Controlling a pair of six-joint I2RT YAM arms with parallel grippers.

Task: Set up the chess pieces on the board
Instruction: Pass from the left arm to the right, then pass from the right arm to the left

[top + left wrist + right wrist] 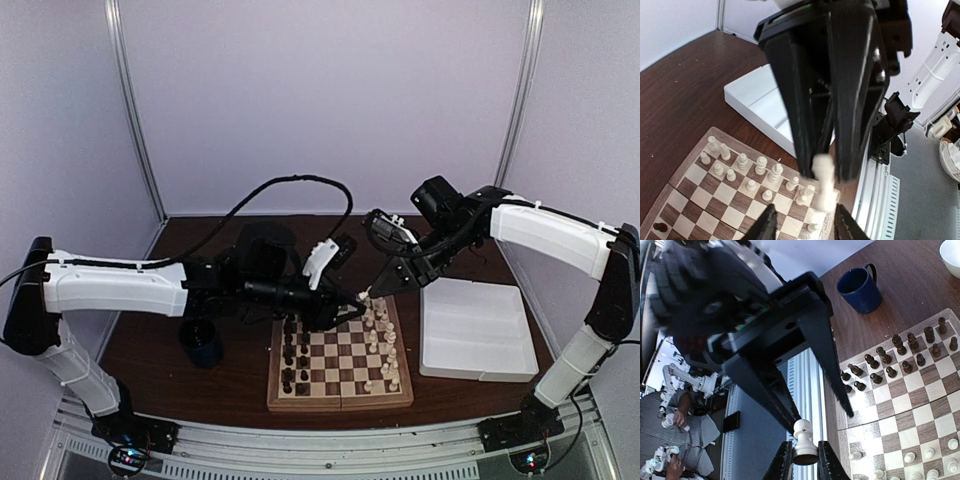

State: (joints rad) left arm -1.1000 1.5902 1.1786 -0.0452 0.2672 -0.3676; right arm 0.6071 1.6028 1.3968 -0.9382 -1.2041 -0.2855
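Chess pieces (372, 346): most stand on the board (340, 403), with dark men (296, 352) along its left side and cream men (385, 345) crowded along its right. One cream piece (804, 439) is off the squares, held in the air over the board's far edge on the cream side.
Blue mug (203, 343): sits on the table (150, 340) left of the board. From above, the left arm (115, 283) partly covers it; the right wrist camera shows it whole, handle included.
Left gripper (805, 220): released. In its own camera the two fingers stand apart, one on either side of the cream piece's head. From the right wrist camera one fingertip sits just beside the piece's head, and contact there cannot be told.
Board edges: in the top view the far edge is hidden under both grippers. The left wrist view cuts off the near part at the bottom of the frame.
Right gripper (804, 454): clenched on the cream piece, one finger pressed to each side of its lower half. Its fingers are blurred and close to the lens in the left wrist view, where they fill the middle.
White tray (476, 374): lies on the table right of the board, near it but apart. The left wrist view hides most of it behind the right gripper's fingers, and its inner divisions are hard to make out.
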